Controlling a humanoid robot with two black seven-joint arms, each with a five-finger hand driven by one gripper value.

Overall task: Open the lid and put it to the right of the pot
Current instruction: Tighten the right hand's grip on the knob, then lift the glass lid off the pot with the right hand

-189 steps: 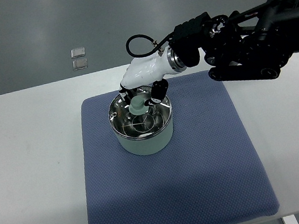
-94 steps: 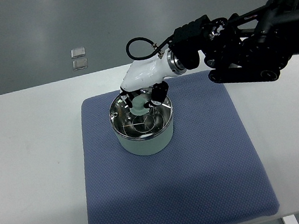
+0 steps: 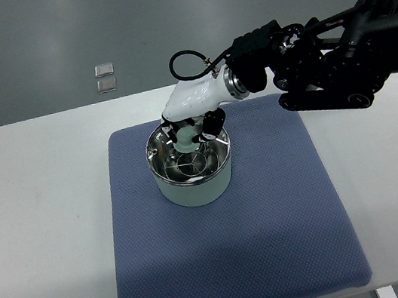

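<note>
Lid point(image 3: 188, 162) on the pot point(image 3: 190, 170), knob pinched.
I have the right hand point(image 3: 190, 129) over the pot, fingers closed on the lid's pale knob point(image 3: 184, 141); lifting and setting it on the blue mat point(image 3: 271, 213) right of the pot remain.

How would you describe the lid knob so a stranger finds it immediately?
On the white table lies a blue mat, with a pale green pot on its far left part. The lid knob is the small pale green stub atop its glass lid, under the right hand.

White table point(image 3: 43, 221) – blue mat point(image 3: 272, 221) on it
</note>
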